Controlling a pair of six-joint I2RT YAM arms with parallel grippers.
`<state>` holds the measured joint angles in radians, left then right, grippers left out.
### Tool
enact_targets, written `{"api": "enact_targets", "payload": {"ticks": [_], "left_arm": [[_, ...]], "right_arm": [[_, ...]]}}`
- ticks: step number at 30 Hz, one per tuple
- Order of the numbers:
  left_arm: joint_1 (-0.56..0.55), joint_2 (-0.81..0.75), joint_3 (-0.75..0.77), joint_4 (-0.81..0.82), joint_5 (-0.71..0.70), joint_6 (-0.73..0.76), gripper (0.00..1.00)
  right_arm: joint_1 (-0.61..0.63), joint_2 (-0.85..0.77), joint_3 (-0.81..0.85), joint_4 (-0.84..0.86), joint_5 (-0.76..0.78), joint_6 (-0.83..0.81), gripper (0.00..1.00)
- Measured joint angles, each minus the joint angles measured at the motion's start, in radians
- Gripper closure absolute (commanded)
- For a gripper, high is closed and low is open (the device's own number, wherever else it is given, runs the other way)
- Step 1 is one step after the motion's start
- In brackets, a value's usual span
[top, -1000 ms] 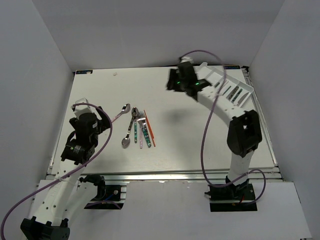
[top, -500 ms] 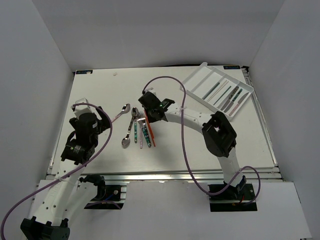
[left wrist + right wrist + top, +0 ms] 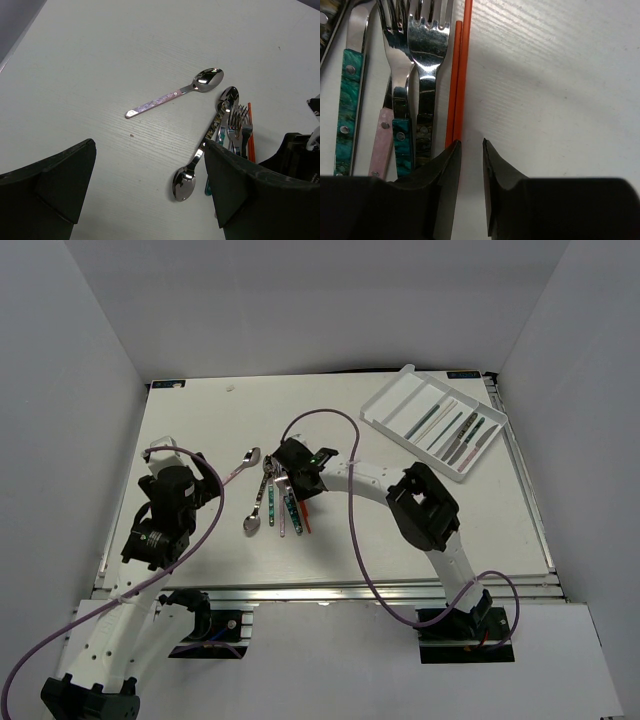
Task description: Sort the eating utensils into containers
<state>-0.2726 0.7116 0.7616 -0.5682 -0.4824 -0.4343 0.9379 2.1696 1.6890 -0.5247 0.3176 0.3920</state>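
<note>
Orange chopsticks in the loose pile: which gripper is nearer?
Right. The right gripper is low at the thin orange chopsticks, its fingers right by their middle. The left gripper sits well off to their left, apart from them.

Bright even light, soft shadows, glare on pink-handled spoon (image 3: 175, 93)

Glossy metal forks (image 3: 425, 35), matt table (image 3: 545, 75)

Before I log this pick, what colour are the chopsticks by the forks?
Orange chopsticks, clearest in the right wrist view.
</note>
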Motion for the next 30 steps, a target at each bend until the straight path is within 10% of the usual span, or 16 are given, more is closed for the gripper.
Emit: {"api": "enact_targets", "payload": {"ticks": [15,23,30], "left_arm": [[0.0,-0.006,0.0,0.0,0.0,0.0,0.02],[0.0,-0.009,0.0,0.0,0.0,0.0,0.02],[0.0,-0.016,0.0,0.0,0.0,0.0,0.02]], "right_arm": [[0.007,0.03,0.001,0.003,-0.019,0.005,0.72],[0.007,0.031,0.001,0.002,-0.029,0.016,1.0],[-0.009,0.009,-0.033,0.025,-0.053,0.017,1.0]]}}
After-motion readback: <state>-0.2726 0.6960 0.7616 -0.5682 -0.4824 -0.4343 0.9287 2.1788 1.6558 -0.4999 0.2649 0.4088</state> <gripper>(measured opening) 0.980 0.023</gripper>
